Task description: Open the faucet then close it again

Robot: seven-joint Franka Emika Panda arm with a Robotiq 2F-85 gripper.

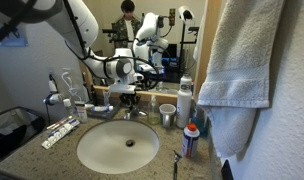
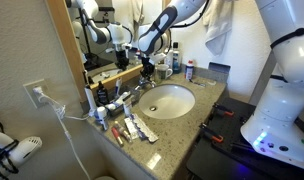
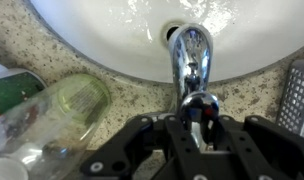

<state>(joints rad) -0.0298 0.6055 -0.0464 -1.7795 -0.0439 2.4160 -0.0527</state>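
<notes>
The faucet [image 3: 190, 50] stood at the back rim of the white sink [image 3: 112, 30], its short chrome spout reaching out over the bowl. In the wrist view the pincer [image 3: 198, 118] had come in from the lower edge and sat narrow over the faucet's lever [image 3: 198, 100], with one dark finger [image 3: 179, 128] close on each side of it. It seemed to grip the lever, though the contact itself was hard to make out. A red mark showed on the lever between the fingers.

In both exterior views the arm bent down from above, with the pincer [image 1: 128, 95] [image 2: 146, 70] low over the faucet [image 1: 128, 110] at the mirror side of the sink [image 1: 92, 160] [image 2: 182, 110]. Whether water ran could not be told.

On the speckled tabletop [image 3: 102, 85], a clear bottle [image 3: 62, 110] stood upright just beside the faucet's base. In an exterior view a tall white spray can [image 1: 185, 98] and a metal cup [image 1: 168, 115] stood near the sink's far side. A small bottle with a blue label [image 1: 190, 142] stood nearer the front edge. A pale towel [image 1: 242, 55] hung on the wall above them. A tube [image 1: 60, 131] lay on the tabletop [image 1: 32, 155] on the opposite side of the sink. In an exterior view a white hair dryer [image 2: 17, 152] hung below a wall outlet [image 2: 34, 94], well apart from the sink.
</notes>
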